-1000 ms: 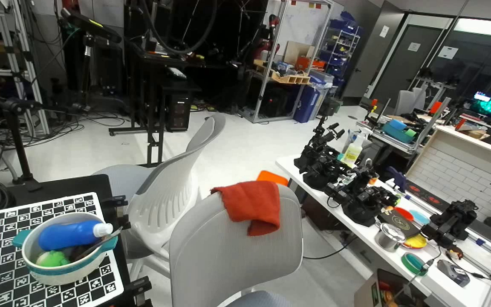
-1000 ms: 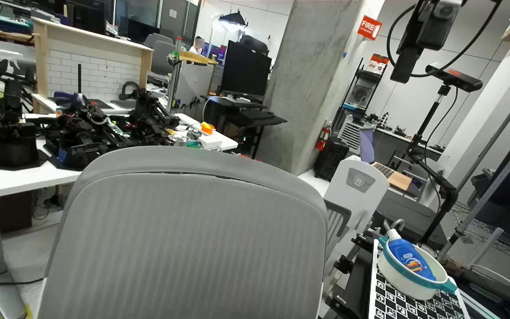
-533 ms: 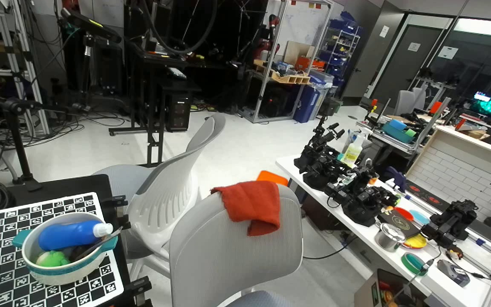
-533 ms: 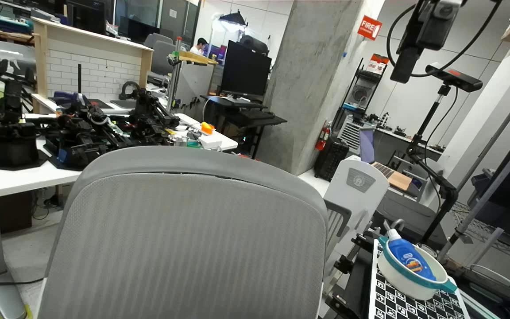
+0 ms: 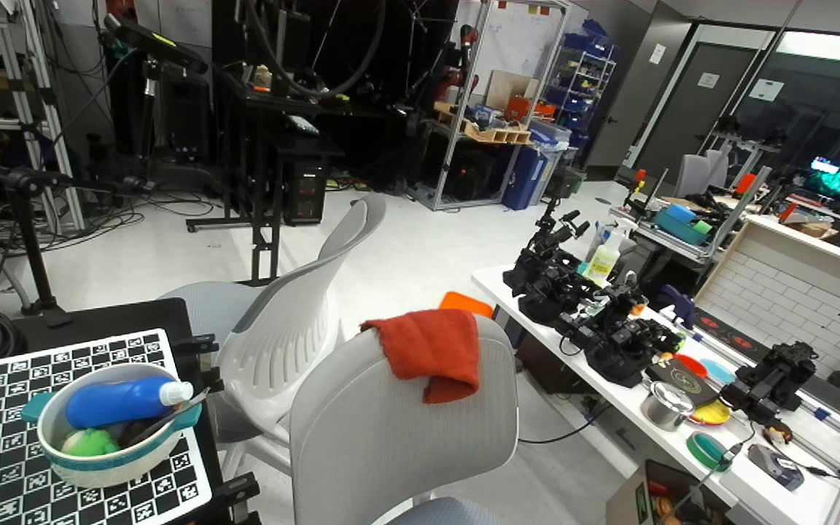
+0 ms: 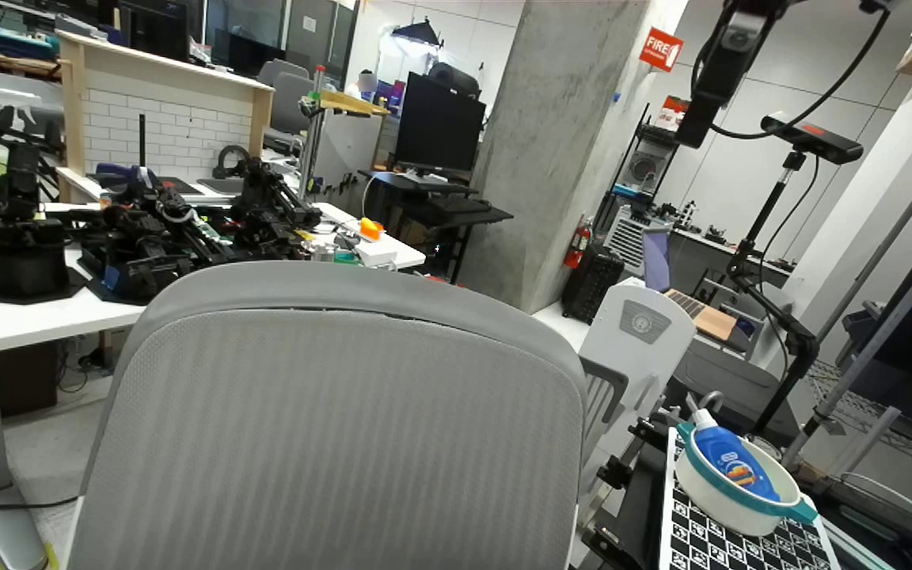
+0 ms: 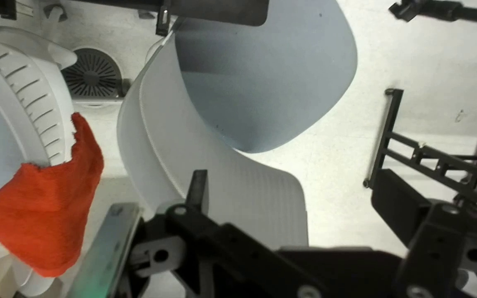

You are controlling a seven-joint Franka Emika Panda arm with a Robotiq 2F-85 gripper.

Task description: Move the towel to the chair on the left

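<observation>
A red towel [image 5: 431, 354] hangs over the top of a grey chair back [image 5: 398, 445]. A second grey chair [image 5: 281, 343] stands left of it, with nothing on its back. A large grey chair back [image 6: 337, 435] fills the middle of an exterior view, where the towel does not show. In the wrist view the towel [image 7: 52, 207] lies on the slatted chair [image 7: 35, 95] at the left edge. My gripper [image 7: 290, 176] is open and empty, above the bare chair [image 7: 242, 186] and apart from the towel. What looks like my gripper's dark end [image 6: 701, 119] points down at upper right.
A cream pot [image 5: 114, 467] with a blue bottle [image 5: 117, 401] stands on a checkered board [image 5: 8, 452]. A white table with several black robot arms [image 5: 551, 284] is on the other side. A camera stand [image 6: 773, 206] rises near the pot.
The dark end of my arm has moved left and tilted in an exterior view. The cable loop has shifted right in an exterior view. The towel and chairs have not moved.
</observation>
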